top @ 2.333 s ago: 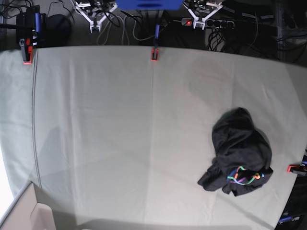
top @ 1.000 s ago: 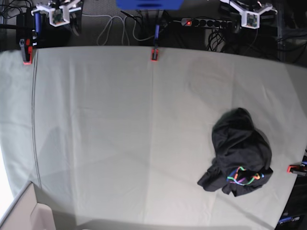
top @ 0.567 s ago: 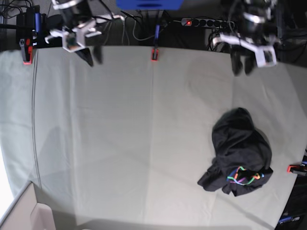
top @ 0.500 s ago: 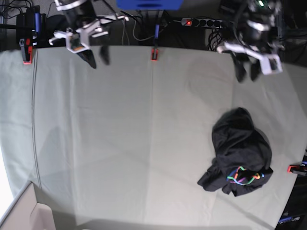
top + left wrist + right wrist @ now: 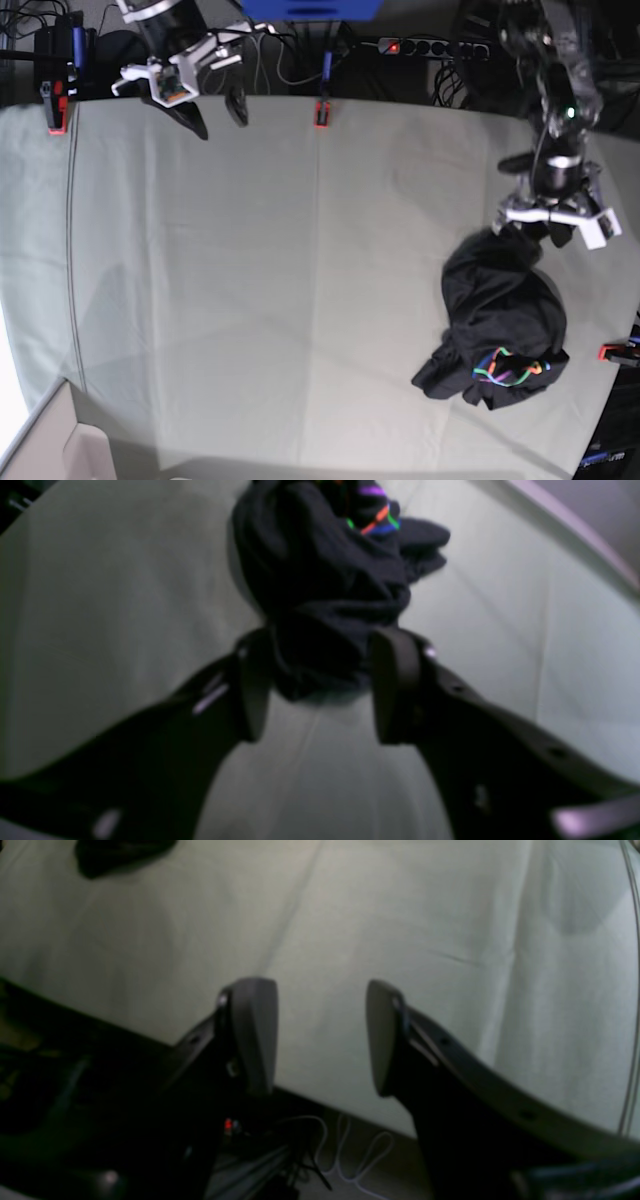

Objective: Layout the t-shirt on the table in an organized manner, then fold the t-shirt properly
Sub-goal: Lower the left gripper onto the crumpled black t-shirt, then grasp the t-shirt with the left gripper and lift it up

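Observation:
The black t-shirt (image 5: 505, 310) lies crumpled at the right of the table (image 5: 250, 280), with its rainbow print (image 5: 510, 368) showing at the near end. My left gripper (image 5: 535, 235) hangs open at the shirt's far end. In the left wrist view the left gripper (image 5: 320, 690) has its fingers (image 5: 252, 685) either side of the bunched t-shirt (image 5: 320, 580), not closed on it. My right gripper (image 5: 216, 116) is open over the table's far left edge, far from the shirt. The right wrist view shows the right gripper (image 5: 317, 1035) empty, with the t-shirt (image 5: 120, 852) far off.
Red clamps sit on the table's edges at the back middle (image 5: 321, 113), the back left (image 5: 56, 110) and the right (image 5: 615, 351). Cables and a power strip (image 5: 430, 46) lie behind the table. A pale box corner (image 5: 60, 450) stands at the bottom left.
Both arms swung in from behind the table. The left one came down to the t-shirt's far end, the right one stayed over the back edge. Both grippers opened.

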Robot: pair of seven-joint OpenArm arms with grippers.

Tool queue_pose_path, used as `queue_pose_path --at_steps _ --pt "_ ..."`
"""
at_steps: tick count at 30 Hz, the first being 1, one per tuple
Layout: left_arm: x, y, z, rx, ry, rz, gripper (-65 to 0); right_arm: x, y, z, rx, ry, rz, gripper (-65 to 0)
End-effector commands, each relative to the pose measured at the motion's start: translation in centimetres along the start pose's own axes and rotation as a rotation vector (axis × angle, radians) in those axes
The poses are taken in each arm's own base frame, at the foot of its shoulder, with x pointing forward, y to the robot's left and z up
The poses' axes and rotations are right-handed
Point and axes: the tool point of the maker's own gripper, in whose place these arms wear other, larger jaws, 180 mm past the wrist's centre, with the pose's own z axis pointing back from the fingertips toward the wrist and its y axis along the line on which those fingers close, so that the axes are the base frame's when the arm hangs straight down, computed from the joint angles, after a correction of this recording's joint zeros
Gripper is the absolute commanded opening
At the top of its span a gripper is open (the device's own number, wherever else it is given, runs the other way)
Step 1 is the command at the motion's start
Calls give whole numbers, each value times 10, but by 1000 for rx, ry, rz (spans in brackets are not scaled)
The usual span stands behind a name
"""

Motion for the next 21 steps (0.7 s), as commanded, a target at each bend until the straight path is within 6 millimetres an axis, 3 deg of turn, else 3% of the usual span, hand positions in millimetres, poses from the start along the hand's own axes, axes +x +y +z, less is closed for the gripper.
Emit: queue_pose_path --at_steps 1,8,14,21 --pt "6 -1 -5 -5 -21 5 -293 7 1 3 7 -27 5 -355" --pt "-24 3 -45 18 68 60 -288 2 0 6 5 -12 6 -355" --pt "-20 -6 -62 6 67 83 -288 -3 2 7 11 14 3 -355" --pt "-35 -7 -81 17 119 112 -289 -9 3 6 10 49 1 -355"
